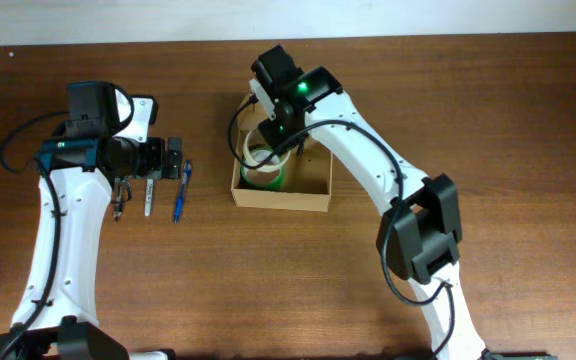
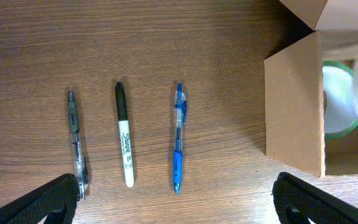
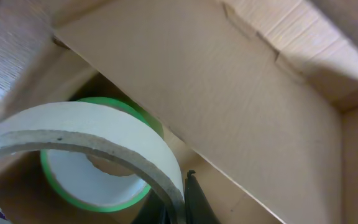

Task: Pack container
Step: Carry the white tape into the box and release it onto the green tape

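The tan cardboard container stands open at the table's middle; its side shows in the left wrist view and its inner wall in the right wrist view. A green tape roll lies inside at the left end. My right gripper is shut on a cream tape roll, holding it over the green roll inside the container. My left gripper is open and empty above a blue pen, a white marker and a grey pen.
The three pens lie side by side left of the container. The container's flap lid stands up at its back left corner. Bare wooden table surrounds it.
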Robot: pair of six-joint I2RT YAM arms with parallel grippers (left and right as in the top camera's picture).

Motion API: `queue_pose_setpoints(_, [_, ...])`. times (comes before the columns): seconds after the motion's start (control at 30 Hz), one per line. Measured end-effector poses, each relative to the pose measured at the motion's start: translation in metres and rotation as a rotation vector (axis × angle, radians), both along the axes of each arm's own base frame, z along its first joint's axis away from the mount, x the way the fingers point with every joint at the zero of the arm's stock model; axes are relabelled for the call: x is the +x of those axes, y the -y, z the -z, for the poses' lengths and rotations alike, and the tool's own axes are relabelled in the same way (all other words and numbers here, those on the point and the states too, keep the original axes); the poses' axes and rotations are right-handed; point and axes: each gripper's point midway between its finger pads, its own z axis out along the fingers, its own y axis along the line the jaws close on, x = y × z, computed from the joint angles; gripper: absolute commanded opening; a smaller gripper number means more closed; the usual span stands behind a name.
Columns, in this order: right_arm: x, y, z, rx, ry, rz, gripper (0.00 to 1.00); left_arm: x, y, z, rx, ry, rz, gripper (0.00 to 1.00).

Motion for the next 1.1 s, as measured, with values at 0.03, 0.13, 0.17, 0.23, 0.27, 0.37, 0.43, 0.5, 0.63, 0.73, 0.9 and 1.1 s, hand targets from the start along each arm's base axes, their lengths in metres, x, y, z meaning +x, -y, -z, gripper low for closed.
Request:
queue_pose_setpoints(0.03, [-0.001, 0.000, 0.005, -0.006, -0.010, 0.002, 0.04, 0.000, 0.000, 0.000, 0.000, 0.000, 0.000, 0.99])
queue_pose_setpoints(0.13, [-0.002, 0.000, 0.017, -0.017, -0.034, 0.001, 0.04, 0.000, 0.000, 0.000, 0.000, 0.000, 0.000, 0.99])
queue_pose_setpoints(0.17, [-0.002, 0.001, 0.021, -0.021, -0.041, 0.002, 0.04, 0.000, 0.000, 0.000, 0.000, 0.000, 0.000, 0.99])
queue_pose_setpoints(0.23, [-0.004, 0.000, 0.028, -0.024, -0.057, 0.000, 0.04, 0.000, 0.000, 0.000, 0.000, 0.000, 0.000, 0.99])
queue_pose_setpoints(0.27, [-0.005, 0.000, 0.033, -0.025, -0.069, -0.001, 0.04, 0.000, 0.000, 0.000, 0.000, 0.000, 0.000, 0.99])
queue_pose_setpoints(0.37, [-0.006, -0.001, 0.039, -0.022, -0.087, 0.012, 0.06, 0.000, 0.000, 0.000, 0.000, 0.000, 0.000, 0.99])
queue_pose_setpoints(0.43, [-0.007, -0.002, 0.039, -0.015, -0.091, 0.018, 0.10, 0.000, 0.000, 0.000, 0.000, 0.000, 0.000, 0.99])
queue_pose_setpoints(0.5, [-0.007, -0.003, 0.039, -0.011, -0.095, 0.021, 0.16, 0.000, 0.000, 0.000, 0.000, 0.000, 0.000, 0.99])
queue_pose_setpoints(0.63, [-0.011, -0.003, 0.040, -0.009, -0.111, 0.021, 0.24, 0.000, 0.000, 0.000, 0.000, 0.000, 0.000, 0.99])
queue_pose_setpoints(0.73, [-0.012, -0.003, 0.040, -0.007, -0.118, 0.024, 0.24, 0.000, 0.000, 0.000, 0.000, 0.000, 0.000, 0.99])
queue_pose_setpoints(0.9, [-0.022, 0.003, 0.038, -0.030, -0.157, 0.028, 0.21, 0.000, 0.000, 0.000, 0.000, 0.000, 0.000, 0.99])
queue_pose_setpoints(1.1, [-0.011, 0.005, -0.021, -0.007, -0.048, 0.036, 0.23, 0.000, 0.000, 0.000, 0.000, 0.000, 0.000, 0.99])
